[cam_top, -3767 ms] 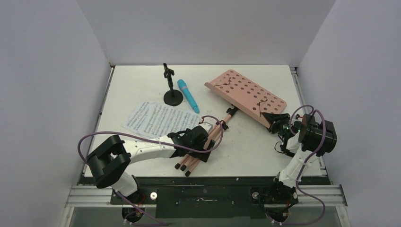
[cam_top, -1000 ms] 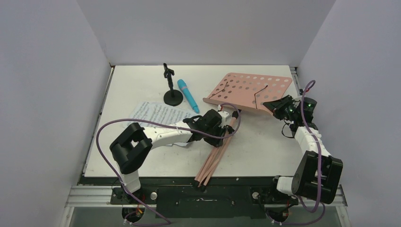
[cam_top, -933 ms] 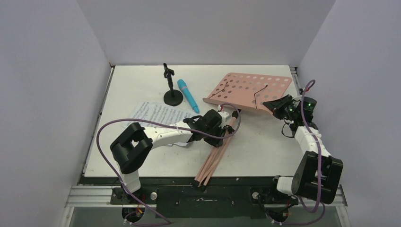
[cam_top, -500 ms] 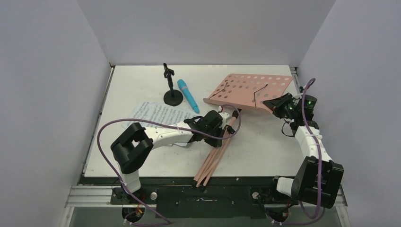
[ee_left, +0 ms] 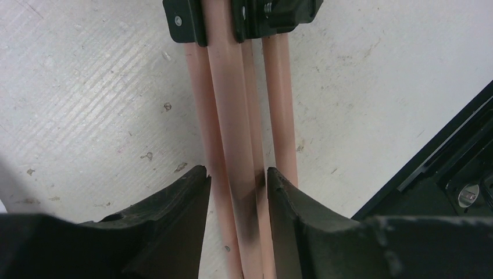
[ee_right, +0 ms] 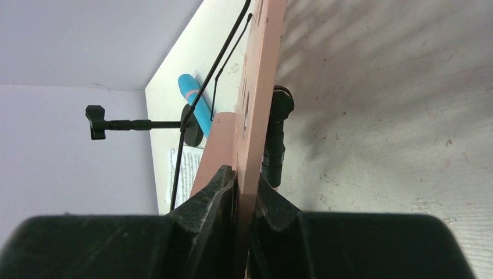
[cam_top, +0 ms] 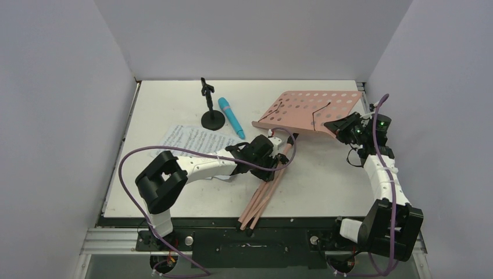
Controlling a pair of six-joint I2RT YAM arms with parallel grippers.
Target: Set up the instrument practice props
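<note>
The pink perforated music stand has its desk [cam_top: 308, 110] tilted up off the table at the right. My right gripper [cam_top: 342, 125] is shut on the desk's edge [ee_right: 258, 104], which is pinched between both fingers. The folded legs [cam_top: 263, 195] slant down to the front edge. My left gripper [cam_top: 271, 159] straddles these legs [ee_left: 232, 116] just below a black collar, jaws partly open, with a narrow slit beside the middle tube. The blue microphone [cam_top: 231, 116] lies beside the upright black mic stand [cam_top: 211, 113]. The sheet music [cam_top: 195, 141] lies flat, partly under my left arm.
The legs' feet reach the black front rail [cam_top: 302, 224]. White walls close in the table on the left, back and right. Purple cables loop over both arms. In the right wrist view the microphone [ee_right: 195, 102] and mic stand [ee_right: 139, 124] show beyond the desk.
My right gripper has lifted the desk's edge much higher and farther back. The left gripper stays over the legs, which have shifted toward the front rail.
</note>
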